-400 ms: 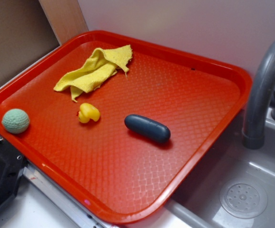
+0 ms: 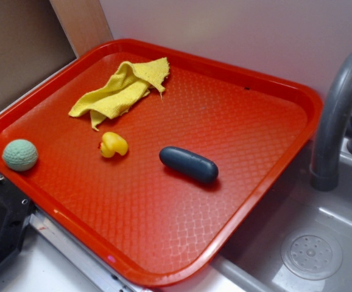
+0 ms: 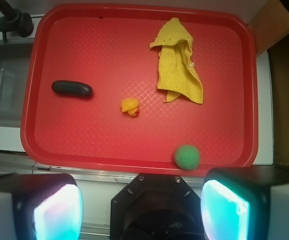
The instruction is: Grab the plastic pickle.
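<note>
Plastic pickle point(image 2: 188, 164): one piece, smooth, dark blue-green verging on black, capsule-shaped with rounded ends. Lies flat on the floor of the tray, toward its sink-side end, long axis running slantwise in the exterior view. Nothing touches it. In the wrist view the same piece point(image 3: 72, 88) lies toward the tray's left side, on the half nearer the sink.

Yellow rubber duck point(image 2: 113, 145): one, small, just beside the pickle but apart from it, between the pickle and the ball.

Yellow cloth point(image 2: 121, 90): one, crumpled and partly folded, lying toward a far corner of the tray, well apart from the pickle.

Pale green ball point(image 2: 20, 154): one, dimpled, resting against the tray's rim at the edge closest to the tool, well apart from the pickle.

Tray point(image 2: 267, 140): red plastic, rectangular with rounded corners, raised rim, textured diamond-pattern floor. Holds all four items above. One end overhangs the sink.

Sink point(image 2: 313, 246): grey basin with a round drain cover at its bottom; a grey curved faucet point(image 2: 334, 115) rises beside the tray. No loose items visible in the basin.

Tool point(image 3: 142, 207): seen only in the wrist view, at the bottom edge of the frame, high above and off the near side of the tray. Its two fingers point(image 3: 49, 210) stand wide apart, with nothing between them. Clear of every item.
</note>
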{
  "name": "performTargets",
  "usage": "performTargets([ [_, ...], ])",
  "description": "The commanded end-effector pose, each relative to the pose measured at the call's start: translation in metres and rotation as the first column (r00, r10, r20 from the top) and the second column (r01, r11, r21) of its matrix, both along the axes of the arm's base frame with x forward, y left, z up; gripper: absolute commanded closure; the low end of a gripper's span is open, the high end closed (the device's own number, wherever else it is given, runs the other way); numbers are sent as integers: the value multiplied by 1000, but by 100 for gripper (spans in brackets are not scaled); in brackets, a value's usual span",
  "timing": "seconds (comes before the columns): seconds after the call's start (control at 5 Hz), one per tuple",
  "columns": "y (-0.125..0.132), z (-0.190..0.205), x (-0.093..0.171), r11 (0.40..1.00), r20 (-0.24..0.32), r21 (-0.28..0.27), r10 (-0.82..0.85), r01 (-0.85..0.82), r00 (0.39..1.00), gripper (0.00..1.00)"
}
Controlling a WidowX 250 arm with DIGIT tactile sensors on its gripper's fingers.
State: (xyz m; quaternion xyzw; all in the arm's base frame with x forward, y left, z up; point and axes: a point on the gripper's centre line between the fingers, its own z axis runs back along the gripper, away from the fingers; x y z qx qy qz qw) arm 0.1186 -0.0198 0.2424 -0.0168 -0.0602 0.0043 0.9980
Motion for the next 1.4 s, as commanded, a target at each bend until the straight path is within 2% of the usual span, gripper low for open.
performTargets([
  [0.0, -14, -22, 52, 876, 115, 127, -479, 466, 870, 0],
  [0.2, -39, -39, 72, 730, 132, 178, -682, 660, 719, 0],
  [0.4, -70, -57, 85, 546, 143, 175, -838, 819, 527, 0],
  [0.6, -83, -79, 96, 396, 87, 148, -918, 906, 387, 0],
  [0.8, -94, -99, 107, 340, 45, 127, -941, 932, 336, 0],
  [1.2, -121, -148, 109, 245, -33, 27, -969, 969, 246, 0],
])
